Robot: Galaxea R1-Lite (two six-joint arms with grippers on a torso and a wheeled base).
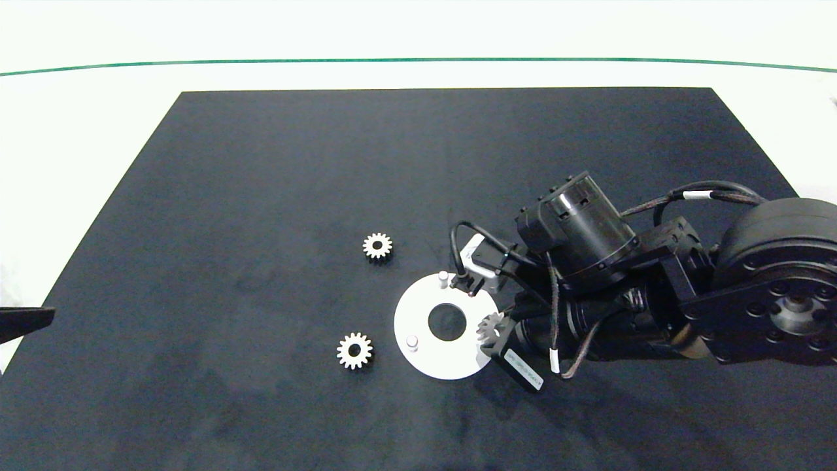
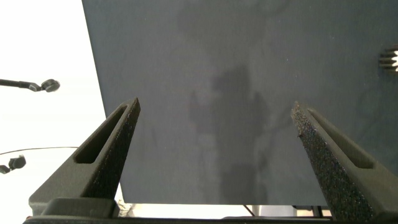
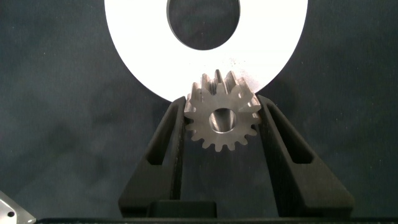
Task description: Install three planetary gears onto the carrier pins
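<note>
The right gripper [image 3: 222, 118] was closed on one gear [image 3: 222, 117], its two grey fingers [image 3: 169, 134] pressing the gear's teeth from either side. The gear sat between the fingertips with its bore facing the wrist camera, and its far teeth overlapped the edge of the white disc [image 3: 137, 56] just beyond the tips. In the head view the same gear [image 1: 491, 325] was at the disc's [image 1: 418, 307] rim on the side the right arm came from, and the gripper [image 1: 494, 333] held it there.

Two pins were visible on the disc: one [image 1: 443, 279] on the far part of the ring and one [image 1: 412, 342] on the near part, beyond the central hole from the fingers. Neither carried a gear. A third pin could not be made out behind the arm's hardware.

Two more gears lay flat on the dark mat [image 1: 261, 196], well beyond the disc from the right gripper: one [image 1: 377, 246] farther back, one [image 1: 354, 350] nearer the front.

The left gripper [image 2: 214, 124] was parked at the mat's left edge, its fingers [image 2: 109, 162] spread wide apart and holding nothing. A few teeth of a gear [image 2: 389, 58] showed past its fingertips, well away from them.
</note>
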